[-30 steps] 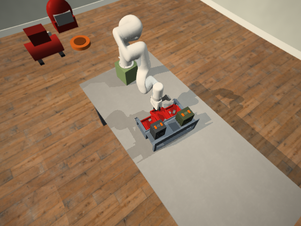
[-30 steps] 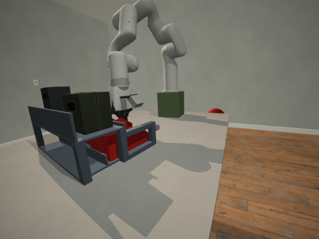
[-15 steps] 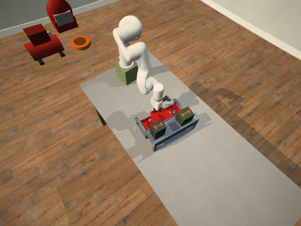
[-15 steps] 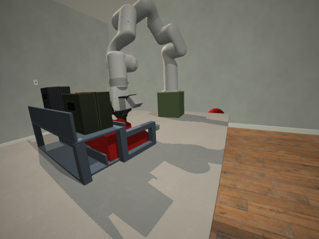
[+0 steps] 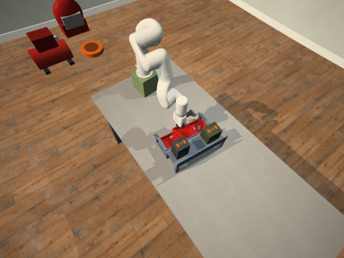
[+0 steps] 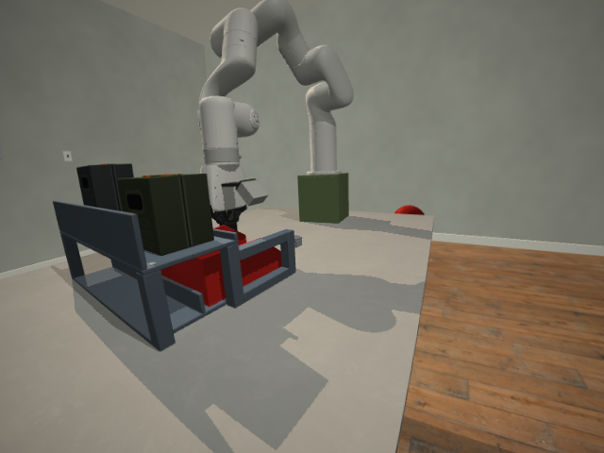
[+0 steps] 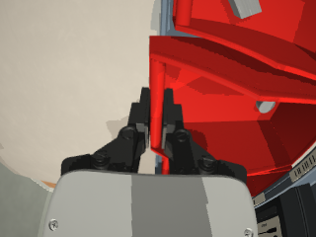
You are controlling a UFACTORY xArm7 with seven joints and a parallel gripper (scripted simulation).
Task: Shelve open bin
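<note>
fingers point(image 5: 180, 126) point(image 6: 228, 227) pinched on red bin's point(image 5: 179, 131) point(image 6: 225, 228) point(image 7: 207, 104) front rim — bin above shelf point(image 5: 198, 152) point(image 6: 163, 311) flr, tilted

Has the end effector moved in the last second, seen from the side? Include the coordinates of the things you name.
Yes, slightly: in the exterior view the end effector point(image 5: 180, 126) point(image 6: 228, 226) point(image 7: 156, 101) has shifted left, away from the green block point(image 5: 138, 83) point(image 6: 319, 197).
</note>
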